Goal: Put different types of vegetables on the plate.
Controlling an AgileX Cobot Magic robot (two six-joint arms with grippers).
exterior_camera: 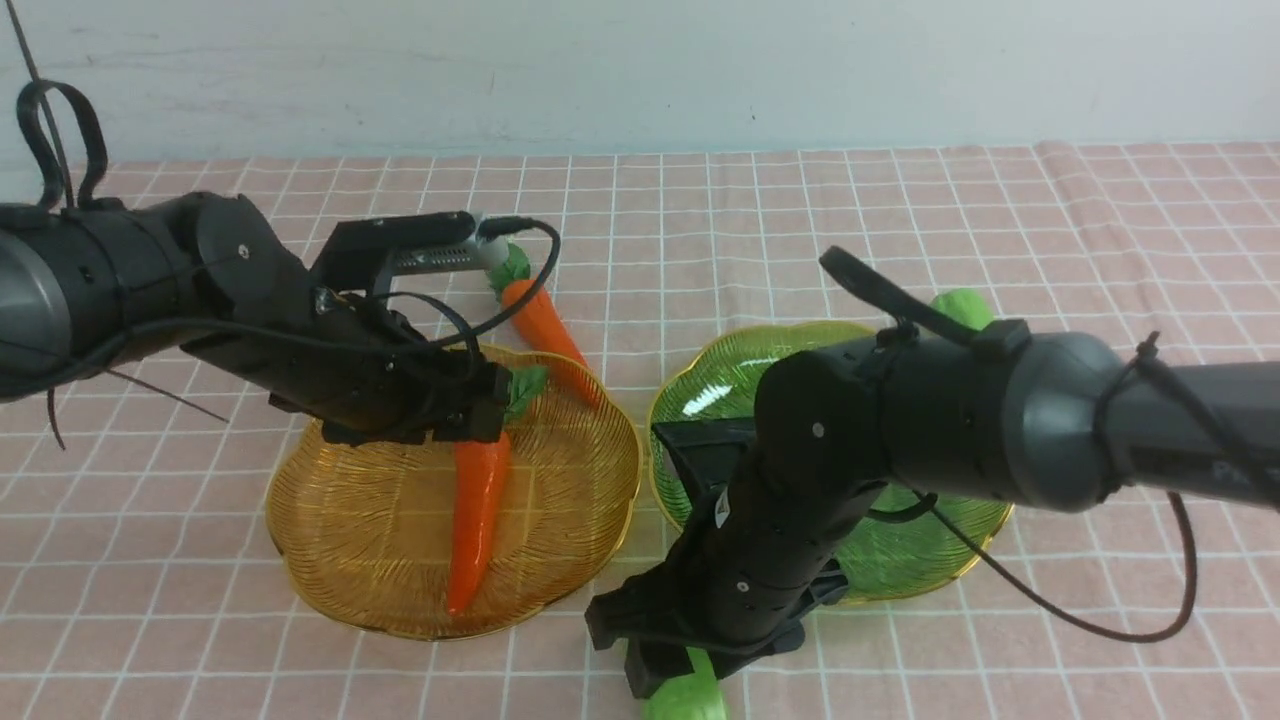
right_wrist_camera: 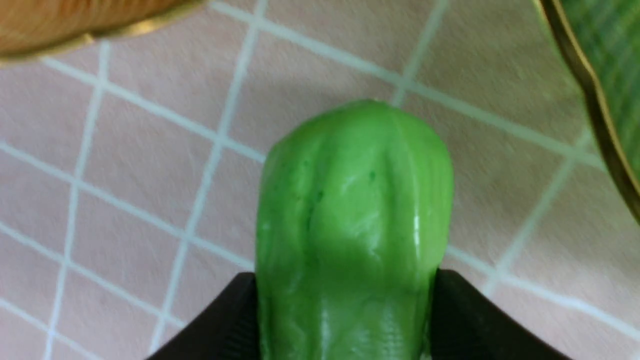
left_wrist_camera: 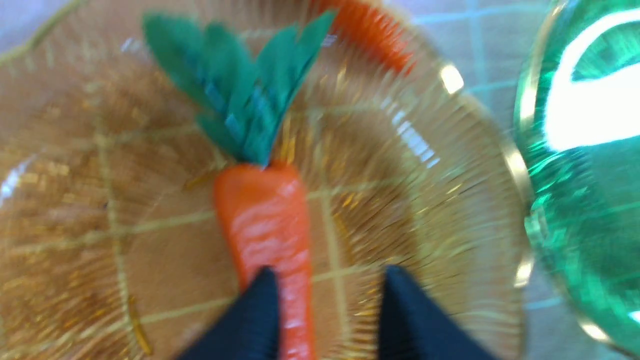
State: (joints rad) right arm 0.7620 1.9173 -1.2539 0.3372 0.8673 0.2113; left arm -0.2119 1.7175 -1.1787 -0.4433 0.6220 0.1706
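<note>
An orange carrot [exterior_camera: 475, 510] with green leaves lies on the amber plate [exterior_camera: 330, 520]. My left gripper [exterior_camera: 482, 415] hangs over its leafy end. In the left wrist view the gripper [left_wrist_camera: 328, 274] is open: one finger is beside the carrot [left_wrist_camera: 265, 215] and the other stands clear of it. A second carrot [exterior_camera: 545, 325] lies against the amber plate's far rim. Near the table's front edge my right gripper [exterior_camera: 680, 672] is shut on a light-green gourd [right_wrist_camera: 352, 200], a finger pressed against each side. Another gourd [exterior_camera: 962, 305] peeks out behind the right arm.
A green plate [exterior_camera: 720, 380] sits right of the amber one, largely covered by my right arm. Its rim [right_wrist_camera: 600, 105] is close beside the held gourd. A pink checked cloth [exterior_camera: 900, 200] covers the table, with a white wall behind.
</note>
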